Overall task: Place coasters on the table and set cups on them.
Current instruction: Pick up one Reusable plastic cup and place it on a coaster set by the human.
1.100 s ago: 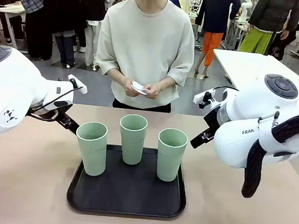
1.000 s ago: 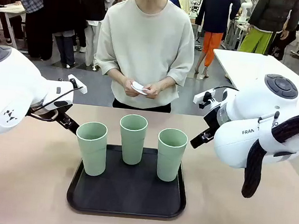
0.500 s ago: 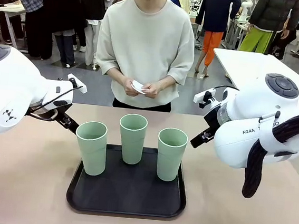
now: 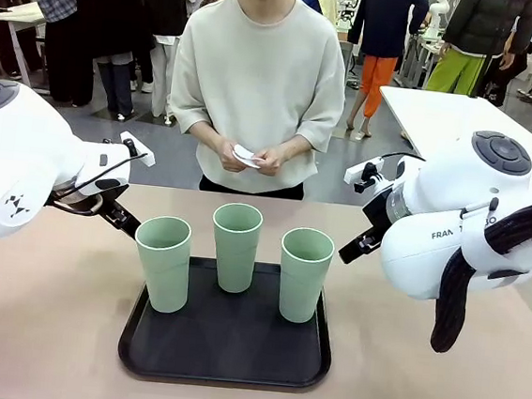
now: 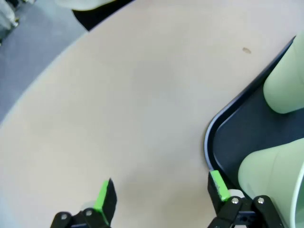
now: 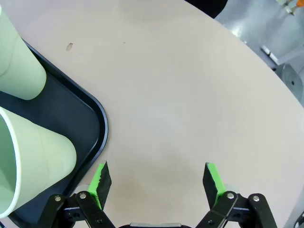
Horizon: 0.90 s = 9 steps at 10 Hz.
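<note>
Standing three abreast on a black tray [image 4: 223, 351], centre of the front view: cups [image 4: 235, 248], pale green plastic tumblers, apparently empty. Judged light, stiff, smooth-walled and easily tipped; best taken across the mid-body, where the taper suits a wide grip. Coasters [image 4: 246, 155]: thin white discs in the person's hands [image 4: 270, 159], upper centre; judged flimsy, edge-pinch only. Left pincer [image 5: 159, 190] and right pincer [image 6: 156, 176]: both spread wide, empty, over bare surface [image 6: 190, 95] beside the tray's corners.

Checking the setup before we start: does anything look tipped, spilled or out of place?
Nothing stands out. The three mint-green cups stand upright on the black tray; the person at the far side holds the white coasters.
</note>
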{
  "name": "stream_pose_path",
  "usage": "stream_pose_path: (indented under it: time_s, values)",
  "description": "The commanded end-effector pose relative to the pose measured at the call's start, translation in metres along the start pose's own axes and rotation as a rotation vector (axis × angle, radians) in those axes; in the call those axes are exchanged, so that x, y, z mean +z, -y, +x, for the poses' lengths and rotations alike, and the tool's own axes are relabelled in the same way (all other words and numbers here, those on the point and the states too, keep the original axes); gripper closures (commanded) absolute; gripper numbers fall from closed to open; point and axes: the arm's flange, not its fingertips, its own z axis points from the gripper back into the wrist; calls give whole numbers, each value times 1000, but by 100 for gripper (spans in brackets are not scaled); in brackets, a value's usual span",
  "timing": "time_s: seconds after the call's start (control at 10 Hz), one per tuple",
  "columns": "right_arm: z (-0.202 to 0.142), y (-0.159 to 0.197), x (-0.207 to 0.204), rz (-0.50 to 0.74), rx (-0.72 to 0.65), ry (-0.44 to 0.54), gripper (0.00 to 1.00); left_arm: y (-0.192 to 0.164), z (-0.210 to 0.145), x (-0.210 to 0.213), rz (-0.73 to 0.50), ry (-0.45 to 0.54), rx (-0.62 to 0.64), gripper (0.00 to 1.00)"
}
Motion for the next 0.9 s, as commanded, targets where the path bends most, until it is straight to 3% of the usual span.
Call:
stream_pose_path:
  time_s: [0.0, 0.2, 0.4, 0.6, 0.8]
  values:
    - [0, 0, 0, 0, 0, 0, 0, 0, 0, 0, 0, 0, 0, 0]
    - [3, 1, 10, 1, 18, -19, 0, -10, 0, 7, 63, -52, -43, 0]
    - [5, -4, 59, -18, -3, -101, 0, -29, 16, 61, 151, -118, -40, 0]
    - [-10, -11, 92, -45, -18, -212, 0, -18, 17, 125, 55, -185, -110, 0]
    - [-35, -42, 142, -22, -12, -316, 0, 4, 9, 167, -92, -239, -60, 0]
